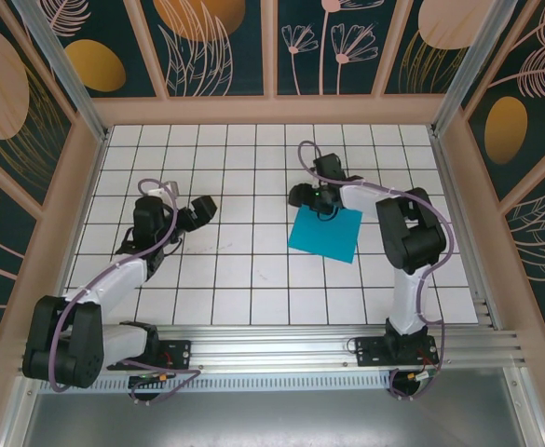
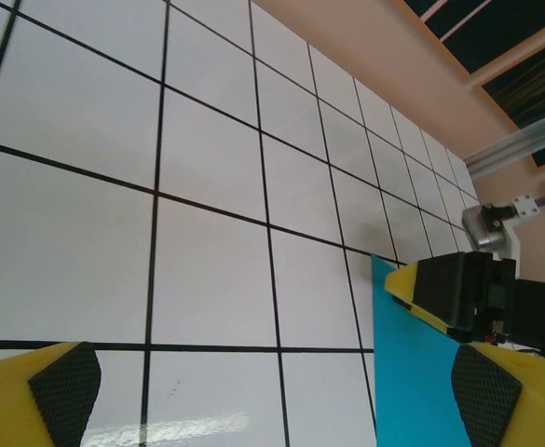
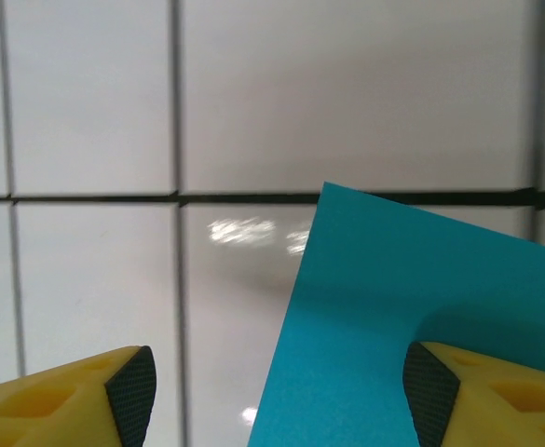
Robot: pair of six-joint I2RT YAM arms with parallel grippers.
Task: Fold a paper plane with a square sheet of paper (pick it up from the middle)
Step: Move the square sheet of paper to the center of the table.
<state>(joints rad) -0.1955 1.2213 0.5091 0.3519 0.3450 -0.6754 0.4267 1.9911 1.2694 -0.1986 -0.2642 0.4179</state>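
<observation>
Right of centre on the white grid table [image 1: 244, 279] sits the square sheet of paper [image 1: 326, 235], teal-blue, turned a bit off the grid lines and still unfolded as far as I can see, no creases showing

The right gripper [image 1: 317, 203] is hanging over the far edge of the sheet. From its own wrist camera the two yellow fingers [image 3: 468, 400] with black pads are clearly apart, nothing pinched between them. One corner of the sheet [image 3: 393, 326] pokes up between them: the finger on the right of that view is over the paper and throws a shadow on it, and the other one is over bare tile. Can't tell whether either pad is actually touching the paper or just hovering close

The left gripper [image 1: 200, 209] is over on the left side of the table, well apart from the sheet, its fingers [image 2: 62, 386] spread wide over empty tiles. Its camera looks across the grid and catches the near edge of the teal sheet [image 2: 412, 391], with the right gripper [image 2: 468, 293] sitting above it
</observation>
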